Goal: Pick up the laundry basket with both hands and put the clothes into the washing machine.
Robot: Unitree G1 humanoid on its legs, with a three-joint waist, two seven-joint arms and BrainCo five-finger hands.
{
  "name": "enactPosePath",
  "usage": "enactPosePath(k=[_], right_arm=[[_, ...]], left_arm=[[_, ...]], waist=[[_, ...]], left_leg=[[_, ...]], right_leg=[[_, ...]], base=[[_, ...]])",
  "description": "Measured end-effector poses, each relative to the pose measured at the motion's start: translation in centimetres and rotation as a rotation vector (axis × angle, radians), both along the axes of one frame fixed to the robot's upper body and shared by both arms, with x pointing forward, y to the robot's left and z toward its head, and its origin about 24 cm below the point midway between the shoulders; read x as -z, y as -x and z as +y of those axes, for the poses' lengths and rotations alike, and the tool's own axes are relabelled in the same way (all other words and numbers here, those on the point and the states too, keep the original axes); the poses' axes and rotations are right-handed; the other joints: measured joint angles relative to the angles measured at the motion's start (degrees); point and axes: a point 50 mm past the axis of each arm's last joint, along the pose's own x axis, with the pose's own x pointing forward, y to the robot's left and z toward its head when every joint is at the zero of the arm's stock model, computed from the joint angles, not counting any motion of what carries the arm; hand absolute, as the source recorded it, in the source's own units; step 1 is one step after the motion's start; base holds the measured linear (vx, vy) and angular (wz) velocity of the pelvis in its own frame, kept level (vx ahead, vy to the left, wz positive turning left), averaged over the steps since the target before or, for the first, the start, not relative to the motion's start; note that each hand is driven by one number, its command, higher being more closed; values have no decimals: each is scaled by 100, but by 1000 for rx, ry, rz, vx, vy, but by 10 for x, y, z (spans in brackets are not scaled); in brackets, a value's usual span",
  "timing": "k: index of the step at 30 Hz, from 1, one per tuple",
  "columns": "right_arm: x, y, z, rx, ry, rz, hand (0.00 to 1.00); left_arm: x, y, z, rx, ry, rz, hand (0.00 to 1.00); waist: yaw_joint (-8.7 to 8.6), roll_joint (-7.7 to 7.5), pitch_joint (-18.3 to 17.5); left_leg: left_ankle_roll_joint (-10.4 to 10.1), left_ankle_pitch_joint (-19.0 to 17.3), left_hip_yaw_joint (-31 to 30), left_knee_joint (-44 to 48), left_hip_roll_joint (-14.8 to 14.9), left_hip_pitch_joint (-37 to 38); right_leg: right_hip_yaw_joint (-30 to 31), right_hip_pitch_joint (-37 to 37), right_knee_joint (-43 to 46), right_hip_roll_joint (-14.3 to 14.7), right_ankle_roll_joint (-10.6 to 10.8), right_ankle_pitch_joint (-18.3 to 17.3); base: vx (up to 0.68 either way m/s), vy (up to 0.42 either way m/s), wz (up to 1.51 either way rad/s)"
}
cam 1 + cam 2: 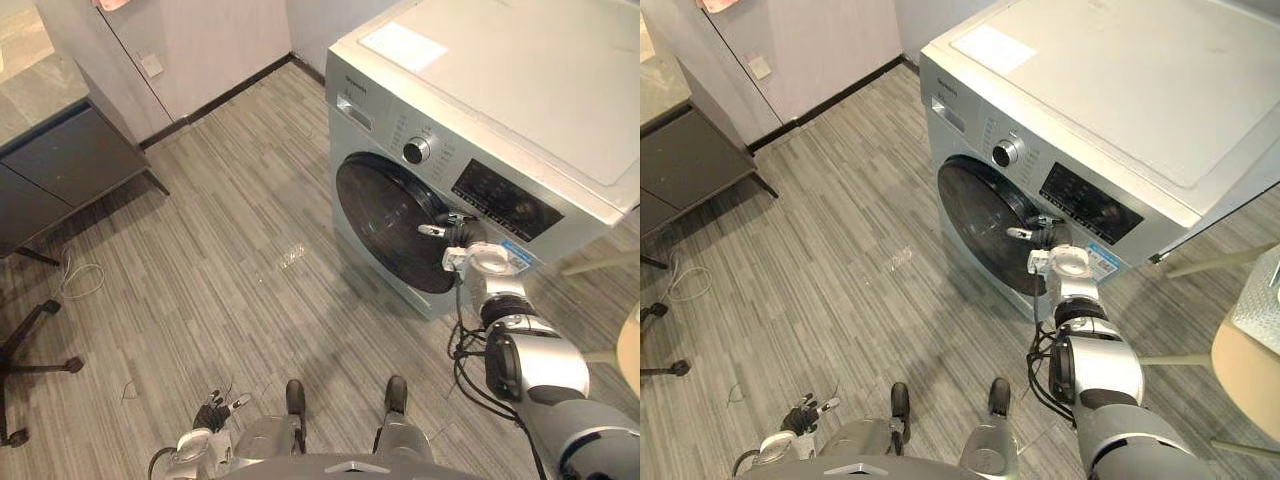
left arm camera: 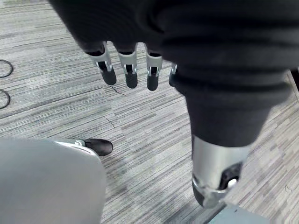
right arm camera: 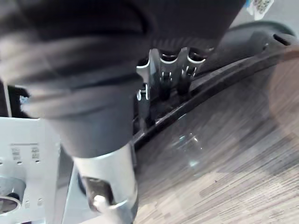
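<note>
I am looking down at the washing machine (image 1: 500,90), which stands on the grey plank floor (image 1: 230,230) ahead of me and to my right. Its round dark door (image 1: 385,215) faces me, with a silver knob (image 1: 416,150) above it and a dark display panel (image 1: 505,205) next to that.

My right arm reaches forward, and the right hand (image 1: 455,232) is against the door's rim on the side nearest the display panel. In the right wrist view the hand goes into the dark gap between the rim and the machine's front. I cannot tell from here whether it has hold of the door or only rests there.

My left hand (image 1: 215,413) hangs low beside me over the floor, well apart from the machine. Its fingers (image 2: 131,70) are straight and loose, with nothing in them.

Off to the left stand a dark cabinet (image 1: 60,160) and the black base of a chair (image 1: 20,370).
</note>
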Motion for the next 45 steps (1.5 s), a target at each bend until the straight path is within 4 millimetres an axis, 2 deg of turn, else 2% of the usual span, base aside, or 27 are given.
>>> enactPosePath(k=[2, 6, 8, 11, 15, 18, 19, 20, 24, 25, 27, 29, 32, 35, 37, 38, 40, 41, 43, 44, 45], right_arm=[[-9, -3, -2, 9, -4, -26, 0], [-18, -4, -11, 66, -32, -62, 0], [-11, -4, -2, 52, -37, -43, 0], [10, 2, 20, -41, 1, -10, 0], [37, 17, 79, -275, 26, -11, 0], [59, 42, 150, -563, -37, -1, 0], [67, 52, 167, -612, -84, 16, 0], [71, 57, 176, -652, -104, 28, 0], [78, 97, 238, -970, -239, 43, 0], [78, 102, 244, -995, -273, 43, 0], [81, 119, 257, -1013, -458, 48, 0], [82, 127, 257, -995, -544, 47, 0], [94, 142, 242, -952, -562, 75, 0], [113, 157, 212, -848, -548, 136, 0], [133, 174, 182, -749, -504, 214, 0], [137, 179, 175, -728, -492, 233, 0], [156, 199, 149, -635, -442, 325, 0], [160, 204, 143, -614, -430, 346, 0], [171, 227, 124, -538, -391, 415, 0], [172, 230, 120, -515, -394, 420, 0], [174, 237, 116, -482, -403, 430, 0]], left_arm=[[-2, -5, -10, 22, 22, -22, 0], [-5, -15, -26, 73, 47, -52, 0], [-4, -13, -26, 78, 46, -46, 0], [-4, -14, -25, 73, 32, -42, 0], [-2, -12, -22, 57, 27, -24, 0], [-1, -10, -16, 14, 18, -9, 0], [-1, -10, -15, 20, 7, -8, 0], [-1, -10, -15, 20, 5, -7, 0], [2, -4, -11, 8, -11, 26, 0], [3, -3, -10, 6, -15, 28, 0], [4, 1, -6, 6, -31, 42, 0], [5, 3, -3, -4, -37, 53, 0], [7, 9, 1, -20, -40, 78, 0], [7, 10, 2, 3, -57, 87, 0], [8, 11, 2, 31, -70, 96, 0], [8, 10, 2, 33, -69, 93, 0], [7, 6, 3, 47, -72, 87, 0], [7, 5, 2, 52, -73, 84, 0], [2, -11, 4, 78, -88, 51, 0], [0, -17, 6, 85, -98, 37, 0], [-7, -33, 11, 93, -122, -1, 0]], waist=[[-95, 96, 54], [-42, 348, 240], [-22, 409, 275], [13, 380, 277], [-65, 320, 259], [-93, 187, 178], [-97, 129, 134], [-96, 94, 101], [-82, -200, -208], [-66, -236, -231], [-18, -363, -388], [-30, -433, -455], [-67, -504, -585], [-86, -532, -633], [-129, -554, -700], [-134, -559, -701], [-239, -604, -731], [-249, -619, -740], [-317, -702, -778], [-341, -728, -787], [-372, -794, -769]], left_leg=[[-27, 101, -73, -88, -27, -72], [-54, 129, -188, -98, -16, -192], [-108, 165, -190, -188, 24, -173], [-153, 255, -183, -194, 152, -120], [-221, 195, -127, -192, 312, 24], [-338, 110, 17, -188, 453, 174], [-359, 94, 12, -173, 468, 245], [-369, 80, 8, -172, 483, 286], [-382, 37, -5, -157, 529, 393], [-378, 29, -4, -157, 529, 425], [-367, 2, 2, -162, 520, 449], [-380, -13, 15, -165, 508, 448], [-339, -39, 62, -172, 510, 466], [-338, -63, 179, -184, 529, 534], [-347, -100, 299, -185, 557, 566], [-355, -117, 330, -181, 569, 582], [-397, -163, 422, -172, 611, 637], [-410, -172, 460, -169, 623, 645], [-436, -197, 559, -164, 663, 587], [-441, -200, 627, -159, 681, 556], [-431, -191, 731, -154, 711, 535]], right_leg=[[-104, -28, -63, -25, -16, 16], [-229, -77, -67, -24, -17, 17], [-256, -91, -67, 14, -17, 17], [-267, -36, -65, 123, -18, 22], [-240, 47, -63, 252, -40, 49], [-166, 129, -64, 397, -81, 4], [-180, 213, -65, 424, -80, -30], [-195, 258, -66, 432, -79, -49], [-254, 412, -79, 453, -91, -118], [-255, 446, -98, 453, -91, -126], [-259, 468, -111, 442, -77, -152], [-240, 458, -111, 435, -67, -163], [-179, 444, -111, 440, -63, -172], [-55, 434, -111, 465, -70, -176], [61, 401, -111, 515, -74, -180], [88, 399, -111, 529, -75, -181], [177, 394, -110, 565, -83, -200], [217, 381, -110, 581, -86, -202], [322, 246, -108, 642, -129, -172], [375, 202, -107, 648, -143, -162], [452, 112, -91, 684, -178, -117]], base=[[-107, 19, 19], [-94, 23, 16], [-6, -11, 5], [62, -38, -4], [104, -41, -15], [96, -38, -21], [76, -30, -3], [54, -24, 6], [7, -7, 7], [-44, 5, 5], [-53, 6, 1], [-47, 3, -3], [-32, -5, -8], [-2, -9, -20], [17, -18, -25], [34, -21, -26], [55, -24, -24], [57, -27, -31], [41, -27, -28], [35, -24, -33], [23, -18, -38]])
